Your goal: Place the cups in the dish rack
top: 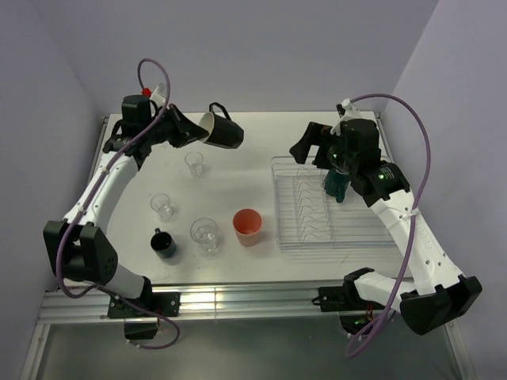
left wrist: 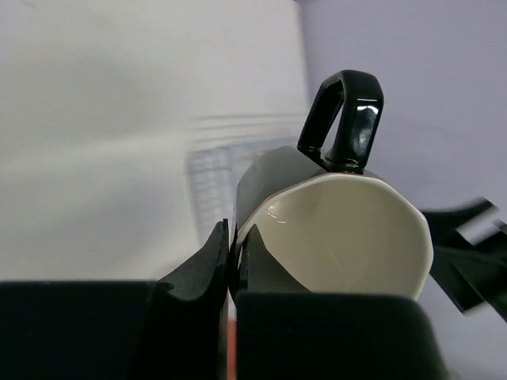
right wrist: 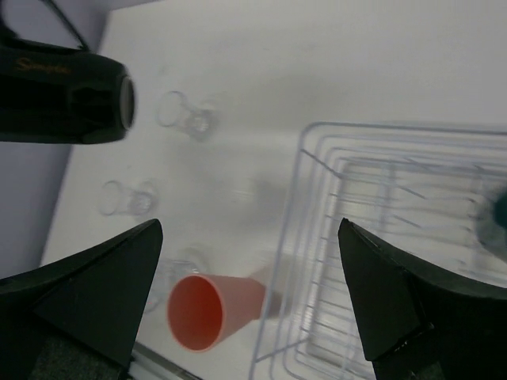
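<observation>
Top external view: we see left claw (top: 200, 131) clamped on cream-lined mug (top: 224, 134) rim, airborne left of dish rack (top: 341, 241); right claw (right wrist: 250, 226) spread wide above rack.

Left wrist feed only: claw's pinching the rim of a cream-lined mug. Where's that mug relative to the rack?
Observer: Top view shows the cream-lined mug in the left claw, tipped on its side and apparently lifted off the table. It is near the table's far edge, left of the dish rack.
Operator: Anything in the rack?
Observer: One dark green mug, in the far half.
Operator: Right claw?
Observer: The right claw is wide open and empty, hovering over the rack's left rim.
</observation>
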Available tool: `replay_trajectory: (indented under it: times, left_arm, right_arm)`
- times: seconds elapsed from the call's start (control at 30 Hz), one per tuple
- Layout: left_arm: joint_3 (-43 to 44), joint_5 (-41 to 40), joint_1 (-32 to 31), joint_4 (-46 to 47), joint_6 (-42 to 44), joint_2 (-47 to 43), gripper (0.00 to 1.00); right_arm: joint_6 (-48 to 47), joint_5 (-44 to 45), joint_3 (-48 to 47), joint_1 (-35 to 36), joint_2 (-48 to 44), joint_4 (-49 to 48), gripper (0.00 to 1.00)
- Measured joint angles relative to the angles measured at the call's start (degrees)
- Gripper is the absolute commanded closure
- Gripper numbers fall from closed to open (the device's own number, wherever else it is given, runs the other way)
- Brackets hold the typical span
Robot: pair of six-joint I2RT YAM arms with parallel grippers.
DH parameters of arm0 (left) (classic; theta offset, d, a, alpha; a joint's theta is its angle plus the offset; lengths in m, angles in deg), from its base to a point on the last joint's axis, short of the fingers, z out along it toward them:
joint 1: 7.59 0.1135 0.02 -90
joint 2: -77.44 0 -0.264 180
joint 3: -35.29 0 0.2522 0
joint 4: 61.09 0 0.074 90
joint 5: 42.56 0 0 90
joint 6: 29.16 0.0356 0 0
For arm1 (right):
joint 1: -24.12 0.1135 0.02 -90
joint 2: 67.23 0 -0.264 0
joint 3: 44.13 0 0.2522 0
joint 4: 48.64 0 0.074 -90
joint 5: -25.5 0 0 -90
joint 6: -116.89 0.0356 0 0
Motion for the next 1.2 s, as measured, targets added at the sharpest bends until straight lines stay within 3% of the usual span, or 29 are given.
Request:
replay_trajectory:
  times: [0.23,0.37,0.6,0.8,1.2]
  left_arm:
    - [-15.1,19.9,2.3,26.7,-16.3,-4.0,1.0]
    - [-21.8,25.5,2.9,42.8,-27.6,-3.9,1.0]
    - [-24.1,30.7,3.2,67.3,-43.5,-3.9,1.0]
    - [-24.6,32.7,3.2,75.0,-48.1,-3.9,1.0]
    - [-24.7,33.5,3.2,75.4,-48.5,-3.9,1.0]
  right_arm:
    - [5.3,-16.2,1.9,1.2,-0.5,-15.5,0.0]
    - [9.9,-23.9,5.1,1.9,-1.2,-25.7,0.0]
    - [14.6,-30.1,8.8,4.0,-1.1,-38.2,0.0]
    - [17.4,-31.3,10.6,6.0,0.8,-47.0,0.0]
    - [21.1,-31.1,13.2,10.4,5.9,-60.5,0.0]
